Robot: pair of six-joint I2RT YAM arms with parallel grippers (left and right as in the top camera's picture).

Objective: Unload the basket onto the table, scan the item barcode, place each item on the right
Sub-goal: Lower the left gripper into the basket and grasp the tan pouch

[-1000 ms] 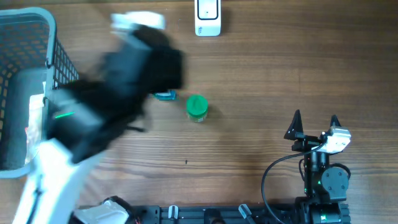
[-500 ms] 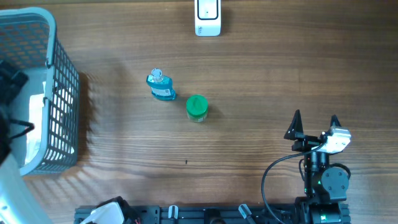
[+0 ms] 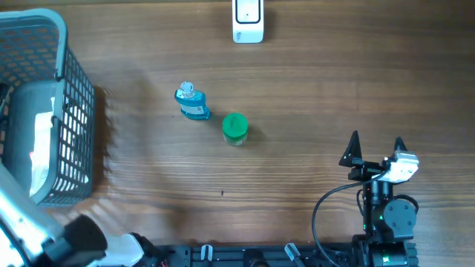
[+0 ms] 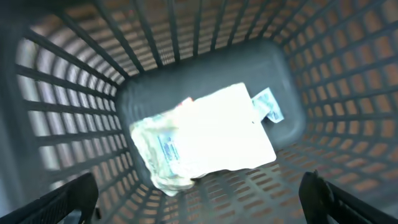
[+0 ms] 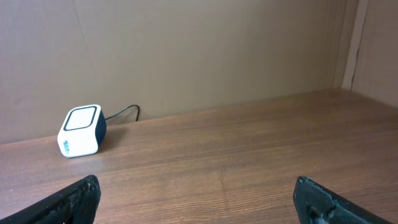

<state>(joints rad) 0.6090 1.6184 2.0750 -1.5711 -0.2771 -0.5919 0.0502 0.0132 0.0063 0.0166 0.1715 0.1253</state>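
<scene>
Desk (image 3: 312,89): wood grain, seen from overhead.

Left fingers (image 4: 69,198): only the two dark tips show, at the lower corners of the left wrist view. They are spread fully wide with nothing between them. They hang above the inside of the grey mesh basket (image 3: 74,104), which stands at the desk's left edge. Overhead, the left arm (image 3: 21,213) shows as a white link at the lower left corner, its dark end blurred.

Right fingers (image 3: 353,147): parked at the lower right of the desk, tips pointing toward the far edge. They are wide apart and empty, well clear of every item. The right wrist view confirms it, with both tips (image 5: 74,199) at the frame's lower corners and bare desk between them.

Items:
- White packet (image 4: 214,134): lies flat on the basket floor, crumpled at one end, with blue print too blurred to read. A smaller blue-and-white sachet (image 4: 267,106) lies at its corner.
- Blue bottle (image 3: 192,103): near mid-desk, standing upright, clear cap on top.
- Green-lidded jar (image 3: 235,127): upright, just beside the bottle on its near right. Contact cannot be judged.

Barcode scanner (image 3: 248,21): a white box at the far edge of the desk, well apart from the items. Its cable (image 5: 124,113) runs off behind it.
</scene>
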